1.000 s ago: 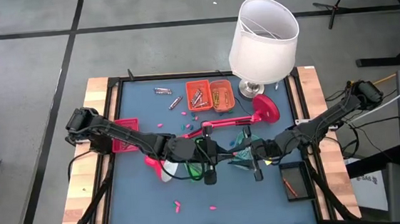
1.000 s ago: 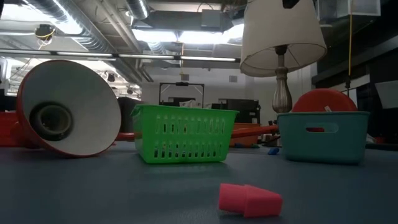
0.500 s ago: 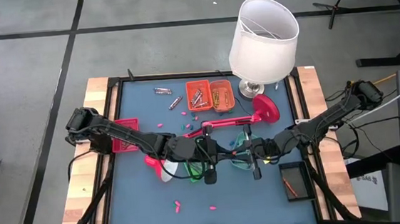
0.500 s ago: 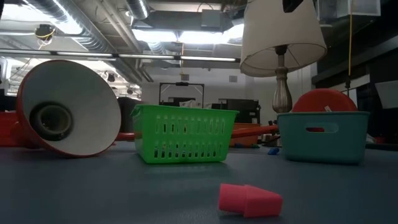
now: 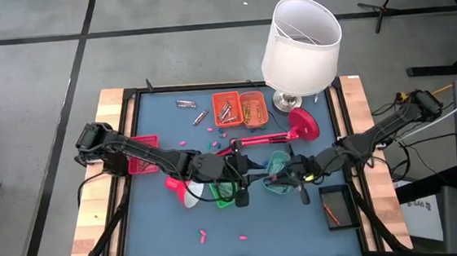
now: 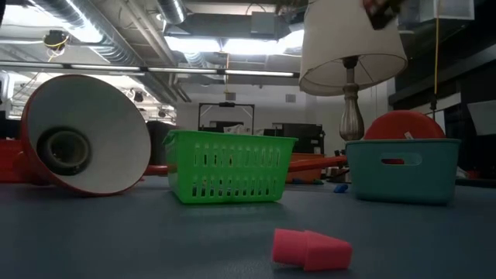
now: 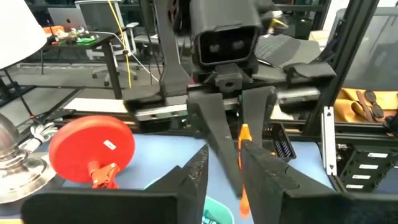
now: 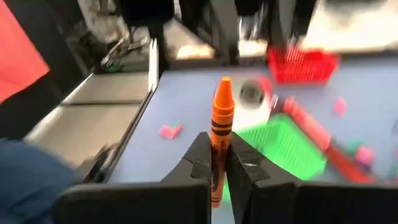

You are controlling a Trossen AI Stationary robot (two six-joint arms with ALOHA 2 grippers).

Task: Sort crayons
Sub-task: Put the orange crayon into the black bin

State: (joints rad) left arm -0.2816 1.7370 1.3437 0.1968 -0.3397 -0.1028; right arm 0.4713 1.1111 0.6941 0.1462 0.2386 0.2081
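Blue tabletop (image 5: 163, 231) at centre: our right pincer (image 8: 217, 163) is clamped on an orange crayon (image 8: 221, 118) above the teal basket (image 5: 279, 173); our left pincer (image 5: 241, 194) stands part-open, empty. Loose crayons (image 5: 210, 130) toward twelve o'clock remain; sorting looks unfinished.

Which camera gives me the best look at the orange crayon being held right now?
The right wrist view: the orange crayon stands upright, clamped in the right gripper. The left wrist view shows it partly hidden behind fingers; the high view only a speck; the low view not at all.
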